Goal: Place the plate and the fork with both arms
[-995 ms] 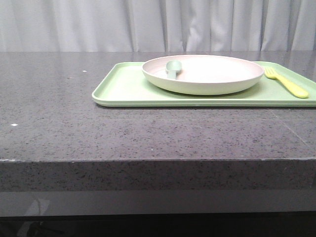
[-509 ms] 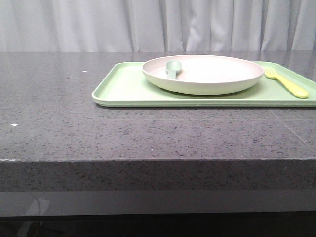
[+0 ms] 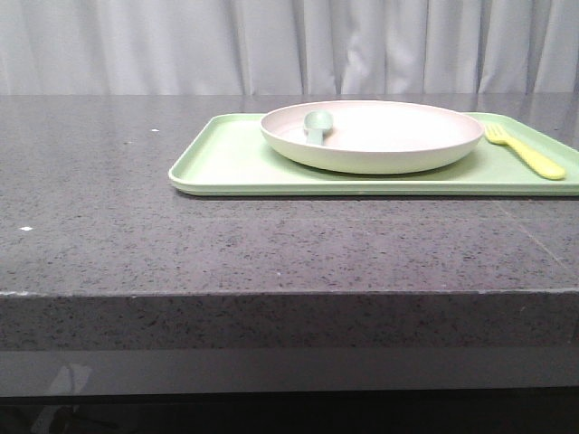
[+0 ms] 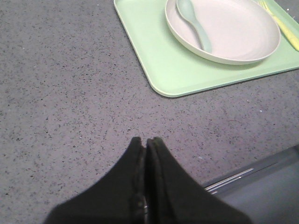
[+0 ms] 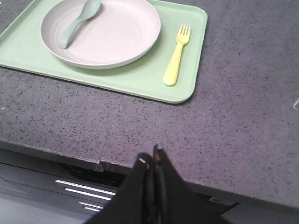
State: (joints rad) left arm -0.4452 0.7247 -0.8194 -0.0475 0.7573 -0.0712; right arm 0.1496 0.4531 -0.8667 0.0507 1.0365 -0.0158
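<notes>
The pale pinkish-cream plate (image 3: pixel 373 136) (image 4: pixel 224 30) (image 5: pixel 100 31) rests on a light-green tray (image 3: pixel 226 163) (image 4: pixel 159 60) (image 5: pixel 140 81). A grey-green spoon (image 3: pixel 317 125) (image 4: pixel 196 23) (image 5: pixel 77 23) lies in the plate. On the tray to the right of the plate lies the yellow fork (image 3: pixel 527 150) (image 4: pixel 286 25) (image 5: pixel 177 56). My left gripper (image 4: pixel 144 141) is shut and empty, over the bare counter well short of the tray. Shut and empty too, my right gripper (image 5: pixel 149 156) hovers at the counter's front edge. Neither gripper shows in the front view.
The dark speckled stone counter (image 3: pixel 109 199) stretches left of the tray. Its front edge (image 3: pixel 271 294) runs across the front view. Pale curtains (image 3: pixel 181 45) hang behind.
</notes>
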